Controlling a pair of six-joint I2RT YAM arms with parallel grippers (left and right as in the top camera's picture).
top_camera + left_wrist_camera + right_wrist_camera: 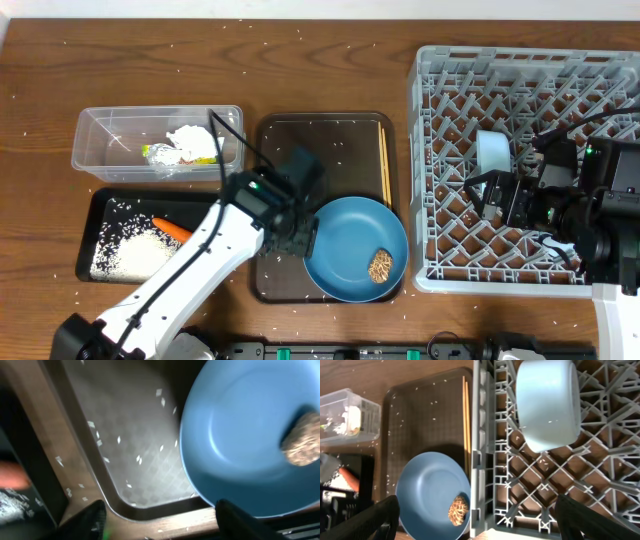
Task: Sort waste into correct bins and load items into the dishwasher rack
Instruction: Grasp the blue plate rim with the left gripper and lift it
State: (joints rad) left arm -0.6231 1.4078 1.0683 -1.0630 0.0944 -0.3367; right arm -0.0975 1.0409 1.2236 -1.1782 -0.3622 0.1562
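Observation:
The blue plate (pixel 345 245) lies on the brown serving tray (pixel 320 140) with a brown food lump (pixel 380 265) on it. My left gripper (pixel 290 238) is open and empty just off the plate's left edge; its wrist view shows the plate (pixel 240 445) and the lump (pixel 301 442). Wooden chopsticks (pixel 384 160) lie along the tray's right side. My right gripper (pixel 490 195) is open and empty over the grey dishwasher rack (pixel 420 150), beside a pale light-blue cup (pixel 547 402) lying in it. The white bowl and the pink-inside cup are not in view.
The clear tub (pixel 110 130) at the back left holds the white tissue (pixel 190 137) and the green-and-silver wrapper (pixel 165 155). The black tray (pixel 95 205) in front of it holds rice (pixel 130 252) and the carrot (pixel 172 228). Rice grains are scattered over the table.

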